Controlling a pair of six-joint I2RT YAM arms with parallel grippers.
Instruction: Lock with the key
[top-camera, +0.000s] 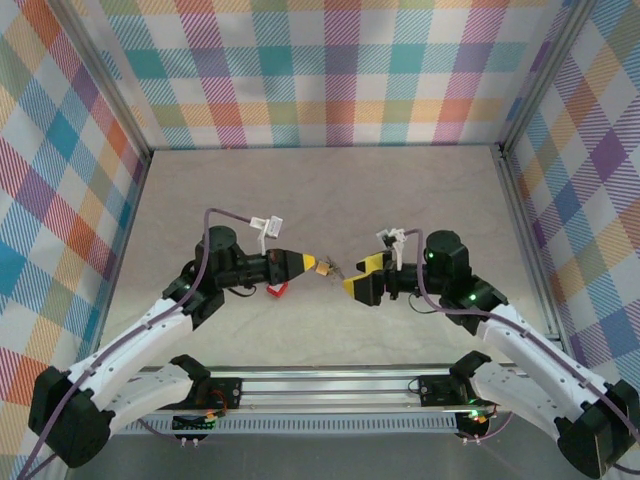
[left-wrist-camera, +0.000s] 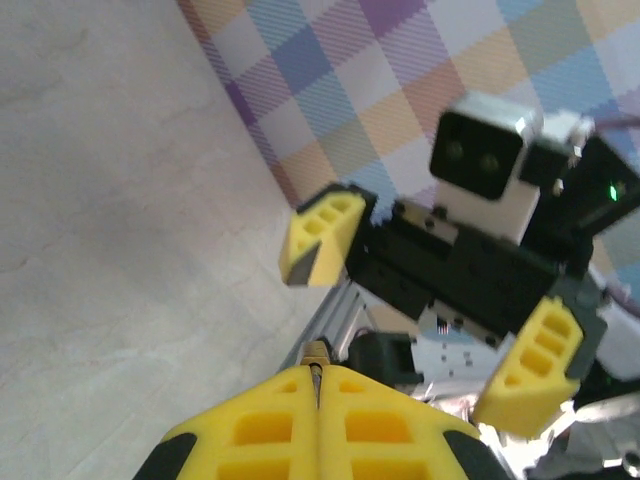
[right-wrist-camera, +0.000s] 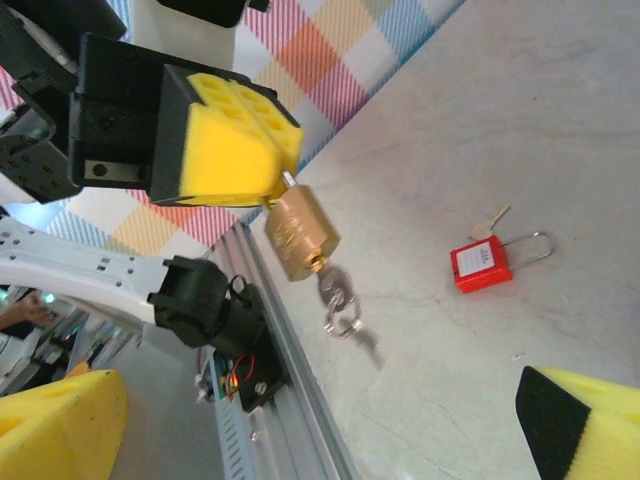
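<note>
The left claw (top-camera: 300, 264) clenched the brass padlock (right-wrist-camera: 300, 235), key (right-wrist-camera: 338, 298) hanging below; the right claw (top-camera: 364, 275) gaped, released, nearby.

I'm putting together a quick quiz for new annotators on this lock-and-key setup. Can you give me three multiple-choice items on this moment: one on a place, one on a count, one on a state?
1. Where is the red padlock?
A. lying on the table
B. held up in fingers
C. hooked on the rail

2. How many padlocks are there?
A. one
B. two
C. three

3. The right gripper is:
A. shut on a key
B. shut on a padlock
C. open, holding nothing

Answers:
1 A: it rests on the tabletop with a loose key beside it.
2 B: the red one, plus the brass padlock hanging from the shut left gripper.
3 C: its fingers stand wide apart, and the inserted key hangs from the brass padlock untouched.
</note>
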